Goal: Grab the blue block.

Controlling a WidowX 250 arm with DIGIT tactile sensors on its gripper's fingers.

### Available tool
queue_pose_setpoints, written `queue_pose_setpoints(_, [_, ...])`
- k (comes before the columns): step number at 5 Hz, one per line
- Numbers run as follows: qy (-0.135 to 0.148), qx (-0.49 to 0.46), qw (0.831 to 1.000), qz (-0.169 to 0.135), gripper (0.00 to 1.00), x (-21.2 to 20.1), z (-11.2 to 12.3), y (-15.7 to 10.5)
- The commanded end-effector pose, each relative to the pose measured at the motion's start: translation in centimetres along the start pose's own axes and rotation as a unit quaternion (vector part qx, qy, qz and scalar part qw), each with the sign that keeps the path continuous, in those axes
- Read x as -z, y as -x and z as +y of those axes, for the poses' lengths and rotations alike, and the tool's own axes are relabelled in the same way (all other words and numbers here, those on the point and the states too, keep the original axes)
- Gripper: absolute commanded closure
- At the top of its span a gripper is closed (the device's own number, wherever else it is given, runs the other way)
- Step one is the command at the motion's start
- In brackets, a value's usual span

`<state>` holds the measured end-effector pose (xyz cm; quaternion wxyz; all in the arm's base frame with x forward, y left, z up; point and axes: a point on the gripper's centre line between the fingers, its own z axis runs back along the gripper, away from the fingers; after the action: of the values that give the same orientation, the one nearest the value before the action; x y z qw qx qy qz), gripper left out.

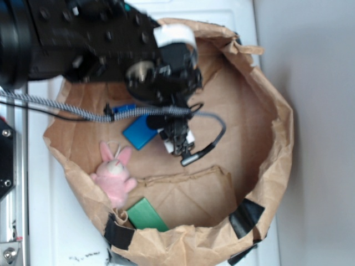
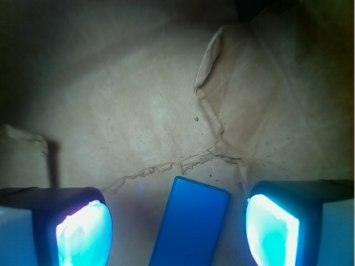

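Brown paper bag (image 1: 266,111), rolled open on our white desk (image 1: 50,233), holds everything. Our fingers (image 2: 274,233) hang spread, the blue block (image 2: 191,227) lying between them untouched, just above the pink bunny (image 1: 113,174).

1. The blue block (image 1: 140,132) is plain bright blue, with no marking; it reads the same in the wrist view (image 2: 191,227).
2. The paper bag (image 1: 266,111) is creased tan brown, with black tape patches (image 1: 247,217) at about 5 and 7 o'clock on its rim.
3. The plush bunny (image 1: 113,174) is pink.
4. The flat block (image 1: 147,215) at 6 o'clock is dark green.
5. The end effector (image 1: 178,141) is black with white parts; its pads (image 2: 83,233) glow cyan-white.
6. The cable (image 1: 55,106) is braided black-and-white.
7. The surface (image 1: 55,233) is white.
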<state>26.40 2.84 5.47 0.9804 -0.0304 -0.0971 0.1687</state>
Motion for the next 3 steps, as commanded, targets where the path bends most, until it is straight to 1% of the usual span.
queue_pose_setpoints(1, [-0.004,0.008,1.0,-0.015,0.0,0.9,-0.7,-0.4])
queue_pose_setpoints(2, [-0.014,0.0,1.0,-0.016,0.0,1.6,-1.0,-0.5])
queue_pose_setpoints(3, [-0.033,-0.006,0.999,-0.019,0.0,2.0,-0.8,0.0])
